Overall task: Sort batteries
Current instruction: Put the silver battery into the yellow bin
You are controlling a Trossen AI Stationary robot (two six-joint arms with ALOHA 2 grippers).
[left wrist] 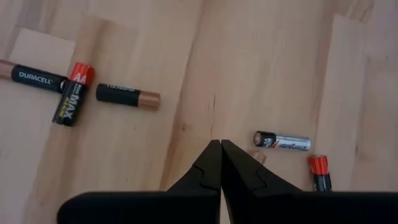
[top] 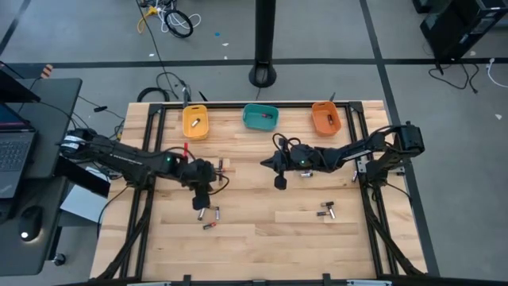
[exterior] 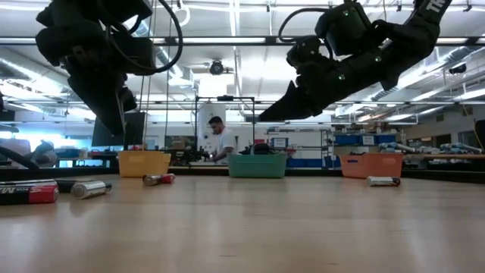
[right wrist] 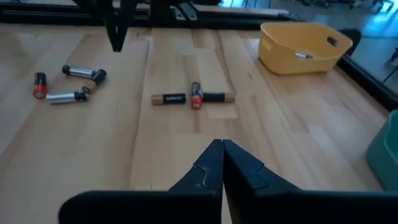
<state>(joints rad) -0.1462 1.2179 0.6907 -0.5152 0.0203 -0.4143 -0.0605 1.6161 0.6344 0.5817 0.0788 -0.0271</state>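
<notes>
High view: left gripper (top: pixel 201 203) pressed together above batteries (top: pixel 209 214) near the table's (top: pixel 262 238) left middle. Right wrist view: right gripper (right wrist: pixel 222 147) pressed together, empty, over the table's centre; yellow bin (right wrist: pixel 303 46) at the far edge

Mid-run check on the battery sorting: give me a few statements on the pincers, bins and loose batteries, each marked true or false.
1. The left pincer is shut and holds nothing. True.
2. The right pincer grips a battery. False: it is shut and empty.
3. The yellow bin has batteries inside. True.
4. All batteries are already sorted into bins. False: loose batteries lie on the table.
5. The teal bin stands between the yellow and the orange bin. True.
</notes>
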